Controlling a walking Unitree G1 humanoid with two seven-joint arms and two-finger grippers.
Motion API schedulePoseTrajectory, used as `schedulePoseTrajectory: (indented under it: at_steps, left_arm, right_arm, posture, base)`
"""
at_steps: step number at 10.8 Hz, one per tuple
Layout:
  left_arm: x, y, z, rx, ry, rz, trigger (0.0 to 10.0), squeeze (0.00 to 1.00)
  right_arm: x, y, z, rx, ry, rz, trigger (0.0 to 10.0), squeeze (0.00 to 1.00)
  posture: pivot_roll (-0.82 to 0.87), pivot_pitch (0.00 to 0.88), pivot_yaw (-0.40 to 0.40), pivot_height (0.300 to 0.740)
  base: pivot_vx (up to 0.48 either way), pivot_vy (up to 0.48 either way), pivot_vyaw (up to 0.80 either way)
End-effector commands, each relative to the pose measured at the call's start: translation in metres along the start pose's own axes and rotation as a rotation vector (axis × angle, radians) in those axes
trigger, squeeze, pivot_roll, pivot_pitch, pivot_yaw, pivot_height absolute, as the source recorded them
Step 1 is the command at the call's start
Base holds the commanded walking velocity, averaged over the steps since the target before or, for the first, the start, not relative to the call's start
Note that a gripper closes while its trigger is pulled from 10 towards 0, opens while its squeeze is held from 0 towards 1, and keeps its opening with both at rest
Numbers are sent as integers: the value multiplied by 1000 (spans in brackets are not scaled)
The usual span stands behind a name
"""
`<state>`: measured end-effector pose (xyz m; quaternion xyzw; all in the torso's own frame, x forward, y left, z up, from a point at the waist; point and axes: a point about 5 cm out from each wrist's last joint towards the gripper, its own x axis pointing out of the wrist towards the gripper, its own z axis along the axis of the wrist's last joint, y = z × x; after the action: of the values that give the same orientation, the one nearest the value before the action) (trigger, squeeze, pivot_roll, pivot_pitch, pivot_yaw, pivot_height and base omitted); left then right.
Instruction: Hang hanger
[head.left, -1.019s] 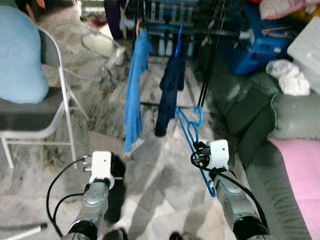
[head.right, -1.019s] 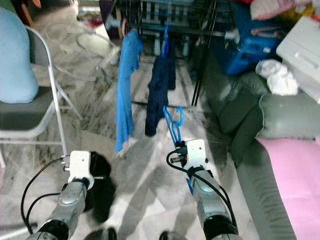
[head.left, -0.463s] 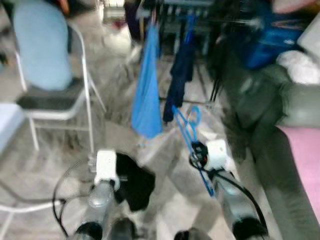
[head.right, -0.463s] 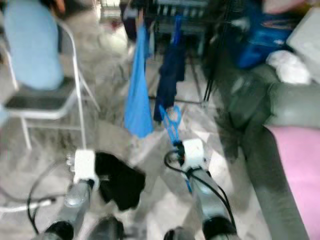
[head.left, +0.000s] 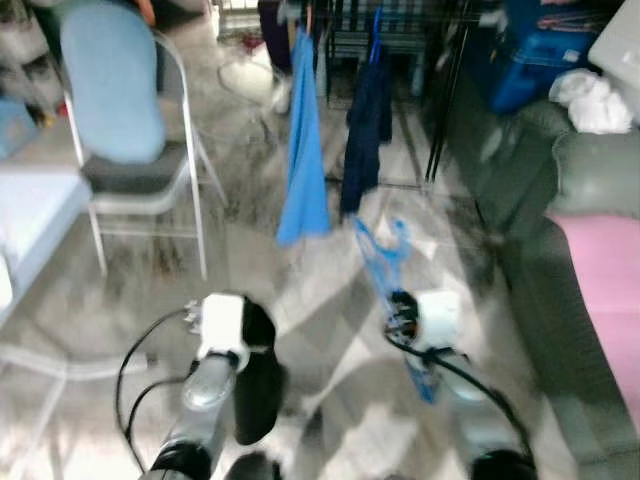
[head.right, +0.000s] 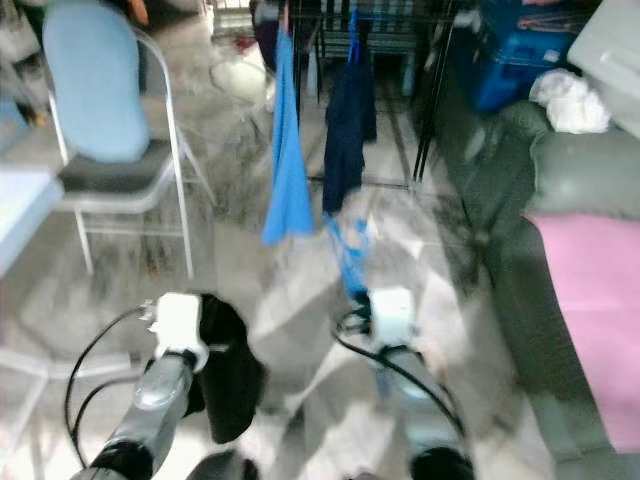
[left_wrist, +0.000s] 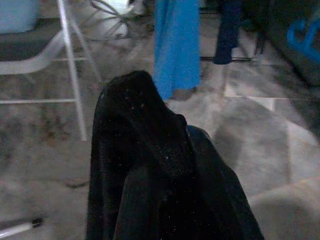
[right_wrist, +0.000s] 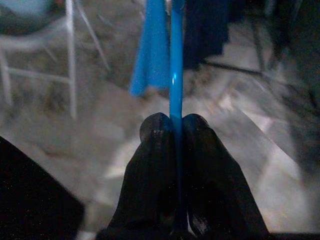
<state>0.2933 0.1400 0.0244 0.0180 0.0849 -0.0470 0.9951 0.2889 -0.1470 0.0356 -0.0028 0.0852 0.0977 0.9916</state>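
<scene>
R gripper clamped on blue hanger, held low in front of robot, hook toward drying rack. L gripper covered by black garment, fingers hidden, can't tell if apart. Blue cloth & navy cloth hang on rack ahead. Folding chair at left, sofa at right. Head views blurred.

A black cloth is draped over the left gripper, so the fingers cannot be made out. Beyond it, a marbled floor is seen. A blue garment hangs down to just above the floor, and a dark navy garment hangs beside it. The seat and white legs of a chair are seen on the other side of the blue garment. A bright blue shape is seen at the frame edge, too blurred to identify.
</scene>
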Motion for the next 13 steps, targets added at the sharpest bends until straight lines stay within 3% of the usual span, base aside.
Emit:
schedulePoseTrajectory:
  at_steps: [1, 4, 5, 8, 9, 11, 12, 13]
  left_arm:
    - [0, 5, 1, 15, -4, 2, 10000, 0]
    - [0, 6, 5, 27, -21, -42, 10000, 0]
    - [6, 4, 19, 52, -79, -141, 10000, 0]
    - [31, -5, 73, 304, -218, -442, 10000, 0]
    - [32, 3, 85, 518, -244, -554, 10000, 0]
    - [36, 16, 94, 933, -230, -636, 10000, 0]
    - [46, 31, 110, 1015, -192, -551, 10000, 0]
    - [48, 34, 116, 1141, -201, -537, 10000, 0]
  right_arm:
    - [2, 4, 5, 6, -21, 4, 10000, 0]
    - [-3, 5, 4, -10, -19, 2, 10000, 0]
    - [-5, 4, 5, -32, -23, 0, 10000, 0]
    - [-5, -5, 12, -51, -48, -27, 10000, 0]
    - [-9, -4, 13, -67, -56, -21, 10000, 0]
    - [-14, -8, 19, -116, -77, 26, 10000, 0]
    - [-17, -22, 34, -138, -107, 48, 10000, 0]
    - [-17, -28, 39, -157, -117, 48, 10000, 0]
  posture:
    - [-18, 171, -8, 740]
    - [-27, 184, -5, 740]
    - [-25, 191, -2, 740]
    - [-52, 196, 17, 740]
    - [-60, 204, 23, 740]
    - [-72, 211, 34, 740]
    - [-82, 216, 41, 740]
    - [-84, 217, 40, 740]
  base:
    - [0, 0, 0]
    - [0, 0, 0]
    - [0, 0, 0]
    - [0, 0, 0]
    - [0, 0, 0]
    - [0, 0, 0]
    - [0, 0, 0]
    - [0, 0, 0]
